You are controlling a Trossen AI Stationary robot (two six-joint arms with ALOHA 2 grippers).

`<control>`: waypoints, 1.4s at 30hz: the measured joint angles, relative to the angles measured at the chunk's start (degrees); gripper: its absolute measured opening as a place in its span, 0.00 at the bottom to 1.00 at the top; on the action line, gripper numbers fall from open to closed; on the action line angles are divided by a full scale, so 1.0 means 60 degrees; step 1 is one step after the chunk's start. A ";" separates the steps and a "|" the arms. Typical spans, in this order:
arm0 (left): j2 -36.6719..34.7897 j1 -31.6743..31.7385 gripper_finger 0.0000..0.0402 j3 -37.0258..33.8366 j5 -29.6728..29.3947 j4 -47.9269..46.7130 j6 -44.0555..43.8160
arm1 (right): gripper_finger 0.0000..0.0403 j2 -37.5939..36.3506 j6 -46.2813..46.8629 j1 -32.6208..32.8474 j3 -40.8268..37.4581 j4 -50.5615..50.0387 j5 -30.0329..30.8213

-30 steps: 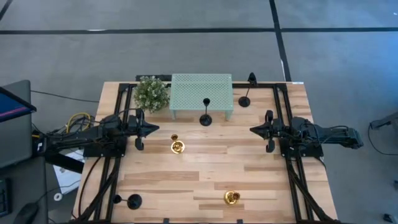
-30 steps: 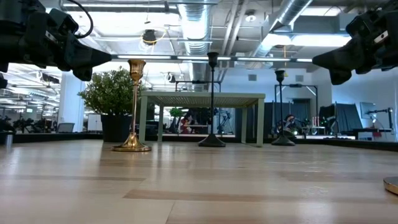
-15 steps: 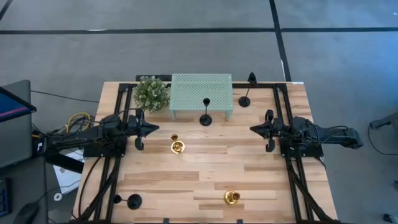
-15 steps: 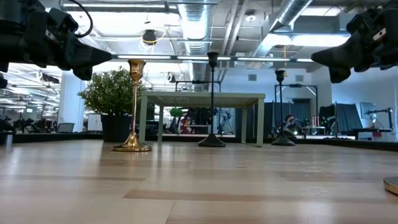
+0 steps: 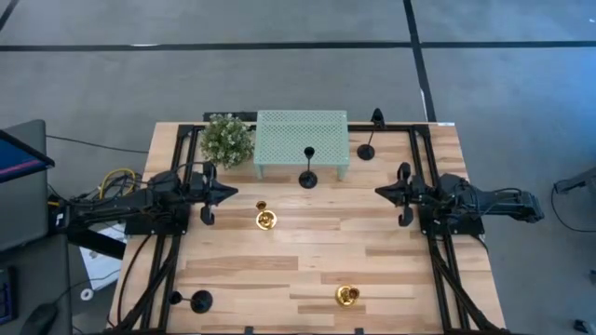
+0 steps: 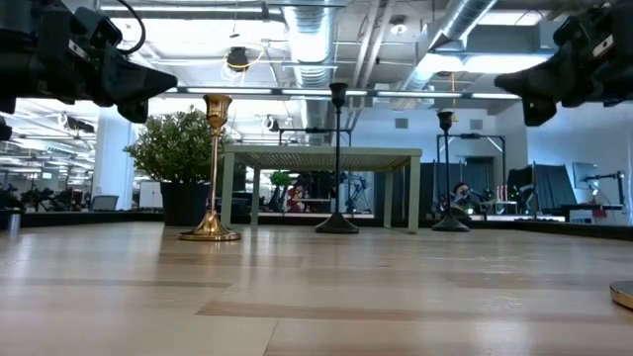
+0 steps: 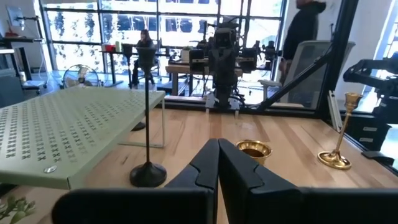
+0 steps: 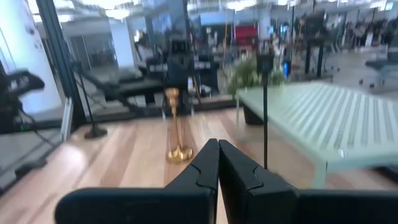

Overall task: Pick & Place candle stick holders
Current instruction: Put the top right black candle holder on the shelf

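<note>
Left of the green perforated stand (image 5: 301, 136), the left hand (image 5: 234, 193) hovers over the desk (image 5: 307, 265), fingers closed on nothing. A gold candle holder (image 5: 266, 220) stands just in front of the stand, a black candle holder (image 5: 307, 178) against its front edge, another black holder (image 5: 366, 151) beside its right end. Right of the stand, the right hand (image 5: 379, 193) hangs closed and empty.

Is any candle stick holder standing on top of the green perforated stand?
No. The stand's top is bare; the nearest black holder stands on the table in front.

Gold holder base (image 6: 623, 294) cut off; person (image 7: 306, 31) headless
</note>
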 joint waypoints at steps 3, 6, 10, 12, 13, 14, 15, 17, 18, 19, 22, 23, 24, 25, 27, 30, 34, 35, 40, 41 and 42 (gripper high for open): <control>0.0000 -0.0002 0.02 0.0002 0.0009 0.0129 -0.0076 | 0.00 -0.0004 -0.0013 -0.0002 0.0018 0.0467 0.0000; 0.0000 -0.0002 0.02 0.0002 0.0007 0.0133 -0.0093 | 0.00 -0.0004 -0.0084 0.0000 0.0018 0.0569 0.0044; 0.0000 0.0002 0.02 0.0002 0.0005 0.0309 -0.0102 | 0.00 -0.0004 -0.0081 -0.0003 0.0018 0.0571 0.0511; 0.0000 0.0001 0.02 0.0002 0.0002 0.0378 -0.0102 | 0.00 -0.0004 -0.0069 -0.0003 0.0018 0.0587 0.0573; 0.0000 0.0002 0.02 0.0002 0.0002 0.0418 -0.0104 | 0.00 -0.0004 -0.0066 -0.0003 0.0018 0.0626 0.0579; 0.0000 0.0002 0.02 0.0002 -0.0008 0.0483 -0.0104 | 0.00 -0.0004 -0.0066 -0.0003 0.0019 0.0685 0.0580; 0.0000 0.0002 0.02 0.0009 -0.0019 0.0550 -0.0106 | 0.00 -0.0003 -0.0066 -0.0003 0.0022 0.0773 0.0583; 0.0014 0.0000 0.02 0.0166 -0.0020 0.0542 -0.0157 | 0.00 -0.0004 -0.0063 -0.0003 0.0055 0.0938 0.0579; 0.0071 0.0001 0.02 0.0285 -0.0020 0.0556 -0.0211 | 0.00 -0.0004 -0.0062 -0.0001 0.0112 0.0908 0.0579; 0.0153 0.0002 0.02 0.0413 -0.0020 0.0557 -0.0215 | 0.00 -0.0001 -0.0064 -0.0003 0.0194 0.0819 0.0581; 0.0686 -0.0002 0.02 0.0822 -0.0020 0.0582 -0.0219 | 0.00 0.0040 -0.0065 -0.0003 0.0519 0.0554 0.0585; 0.0957 0.0002 0.02 0.0951 -0.0020 0.0583 -0.0217 | 0.00 0.0094 -0.0066 -0.0003 0.0629 0.0448 0.0634; 0.1250 0.0000 0.02 0.1072 -0.0035 0.0578 -0.0215 | 0.00 0.0151 -0.0066 0.0000 0.0729 0.0305 0.0761; 0.1579 -0.0002 0.02 0.1190 -0.0119 0.0581 -0.0215 | 0.00 0.0253 -0.0066 -0.0003 0.0828 0.0220 0.0929; 0.2316 -0.0002 0.02 0.1398 -0.0535 0.0581 -0.0179 | 0.00 0.0502 -0.0066 0.0000 0.0995 0.0038 0.1487; 0.3360 0.0001 0.02 0.1647 -0.1550 0.0588 0.0088 | 0.00 0.0963 0.0003 -0.0003 0.1094 -0.0030 0.2609; 0.4355 0.0002 0.02 0.1993 -0.2290 0.0662 0.0186 | 0.00 0.1611 0.0620 -0.0003 0.1195 -0.0025 0.3702; 0.4531 0.0000 0.02 0.2102 -0.2290 0.0693 0.0179 | 0.00 0.1764 0.0763 -0.0003 0.1220 -0.0029 0.3766; 0.4936 -0.0002 0.02 0.2413 -0.2180 0.0833 0.0164 | 0.00 0.2362 0.0914 0.0008 0.1467 0.0012 0.3723; 0.4936 -0.0002 0.02 0.2417 -0.2167 0.0890 0.0157 | 0.00 0.2442 0.0911 0.0008 0.1498 0.0076 0.3723; 0.4926 -0.0002 0.02 0.2417 -0.2166 0.0932 0.0153 | 0.00 0.2491 0.0914 0.0008 0.1504 0.0202 0.3716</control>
